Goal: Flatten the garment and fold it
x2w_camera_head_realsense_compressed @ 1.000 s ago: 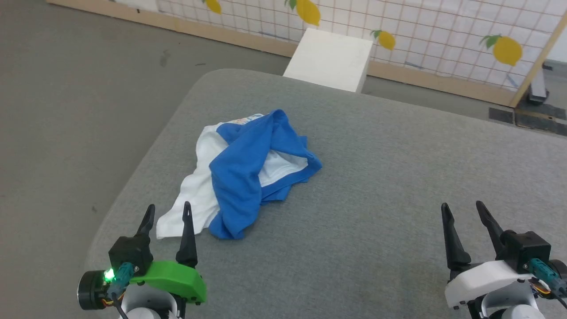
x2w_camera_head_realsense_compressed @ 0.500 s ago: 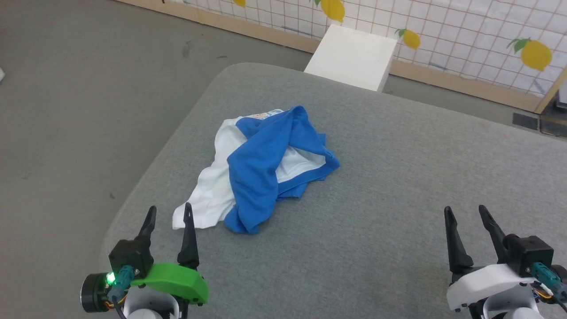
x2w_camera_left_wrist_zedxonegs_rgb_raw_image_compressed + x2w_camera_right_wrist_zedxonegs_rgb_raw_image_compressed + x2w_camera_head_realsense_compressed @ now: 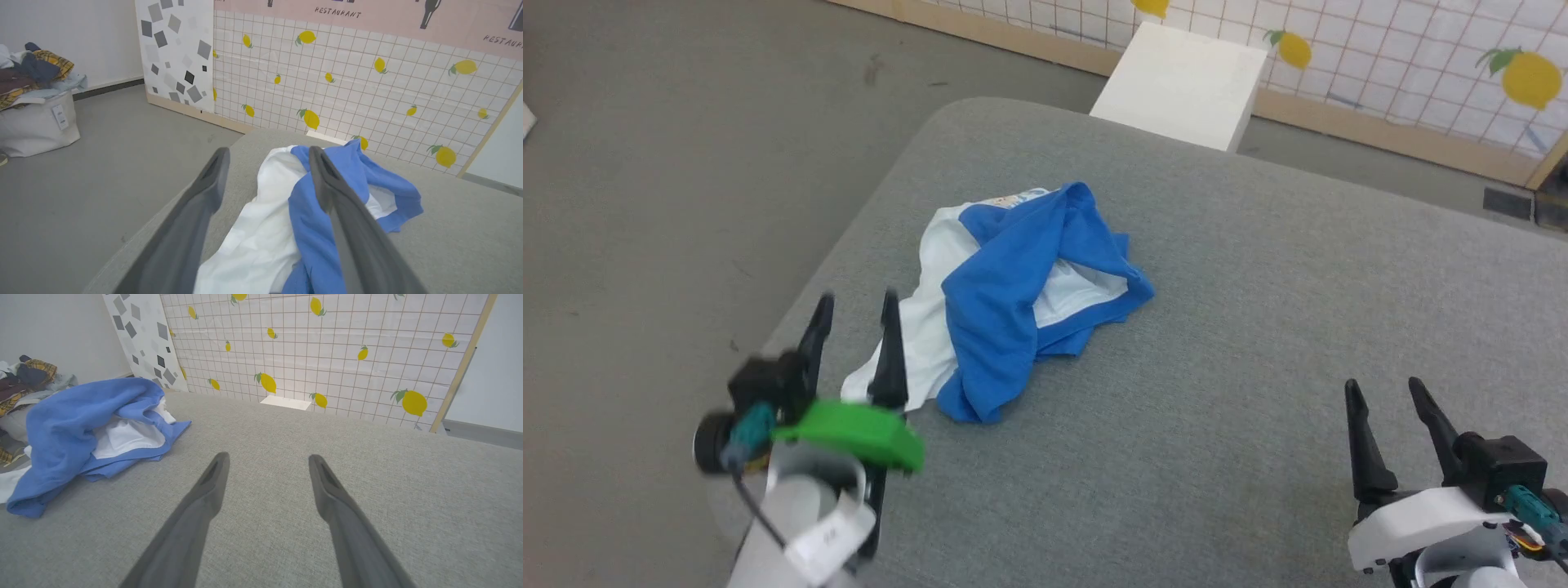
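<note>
The garment (image 3: 1013, 302), a white shirt with bright blue sleeves, lies crumpled in a heap on the grey padded table (image 3: 1258, 327) toward its left side. My left gripper (image 3: 856, 304) is open, lifted over the table's left front edge, its fingertips level with the shirt's white near-left corner. Along those fingers the left wrist view has the garment (image 3: 286, 228) just ahead, with nothing between them. My right gripper (image 3: 1382, 389) stands open at the lower right, far from the cloth; its wrist view has the garment (image 3: 81, 428) off to the left.
A white box (image 3: 1180, 86) stands on the floor past the table's far edge, in front of a lemon-patterned partition (image 3: 1421, 73). A white bag heaped with clothes (image 3: 34, 106) sits on the floor far to the left. Grey floor runs along the table's left side.
My left gripper has risen and moved forward toward the shirt's near-left white corner, still open. The head camera has shifted a little. The right gripper stays where it was.
</note>
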You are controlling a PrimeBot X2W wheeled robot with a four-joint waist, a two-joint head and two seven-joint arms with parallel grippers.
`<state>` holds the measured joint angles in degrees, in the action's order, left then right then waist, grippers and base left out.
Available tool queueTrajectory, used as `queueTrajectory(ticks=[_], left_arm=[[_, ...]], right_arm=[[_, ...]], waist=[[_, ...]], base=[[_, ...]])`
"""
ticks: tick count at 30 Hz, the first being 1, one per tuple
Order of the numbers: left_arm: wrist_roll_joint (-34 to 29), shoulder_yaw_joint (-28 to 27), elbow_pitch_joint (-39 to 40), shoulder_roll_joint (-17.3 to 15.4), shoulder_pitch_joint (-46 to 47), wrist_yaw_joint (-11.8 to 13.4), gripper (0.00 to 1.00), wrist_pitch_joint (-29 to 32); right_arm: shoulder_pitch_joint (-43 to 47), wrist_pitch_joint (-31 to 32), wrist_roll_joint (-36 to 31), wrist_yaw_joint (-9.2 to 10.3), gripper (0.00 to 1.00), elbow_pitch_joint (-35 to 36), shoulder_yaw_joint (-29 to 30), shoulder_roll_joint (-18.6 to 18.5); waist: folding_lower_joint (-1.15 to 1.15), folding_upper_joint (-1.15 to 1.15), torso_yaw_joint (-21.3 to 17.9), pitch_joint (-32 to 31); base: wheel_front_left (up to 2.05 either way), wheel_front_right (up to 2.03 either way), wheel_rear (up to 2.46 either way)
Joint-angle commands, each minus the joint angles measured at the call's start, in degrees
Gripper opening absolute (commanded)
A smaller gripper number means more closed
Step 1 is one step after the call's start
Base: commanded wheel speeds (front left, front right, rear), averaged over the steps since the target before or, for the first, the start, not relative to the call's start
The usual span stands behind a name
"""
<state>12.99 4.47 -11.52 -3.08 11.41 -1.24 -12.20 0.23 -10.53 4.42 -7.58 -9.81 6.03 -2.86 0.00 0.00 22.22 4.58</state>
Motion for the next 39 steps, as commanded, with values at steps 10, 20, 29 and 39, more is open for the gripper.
queueTrajectory(ticks=[10,20,29,39], left_arm=[[8.3,2.8,-21.8,-0.9,27.1,-4.7,1.00,17.2],[11.0,7.6,-40.3,-5.1,39.8,-1.6,1.00,48.1],[12.7,7.1,-44.0,-3.4,34.3,-0.7,0.00,43.9],[16.6,0.5,-36.9,-2.9,35.3,-1.3,0.00,16.7]], right_arm=[[-2.4,1.4,-2.2,0.08,1.00,3.0,1.0,0.0],[-3.5,1.2,-2.5,0.09,1.00,5.3,3.7,0.0],[-3.2,0.5,-1.6,0.09,1.00,4.3,4.6,0.0],[-2.8,-1.4,0.5,0.09,1.00,0.1,3.3,0.0]], waist=[[0.00,0.00,-7.6,8.4],[0.00,0.00,-13.2,15.1],[0.00,0.00,-13.4,14.2],[0.00,0.00,-10.0,6.6]], base=[[0.00,0.00,0.00],[0.00,0.00,0.00],[0.00,0.00,0.00],[0.00,0.00,0.00]])
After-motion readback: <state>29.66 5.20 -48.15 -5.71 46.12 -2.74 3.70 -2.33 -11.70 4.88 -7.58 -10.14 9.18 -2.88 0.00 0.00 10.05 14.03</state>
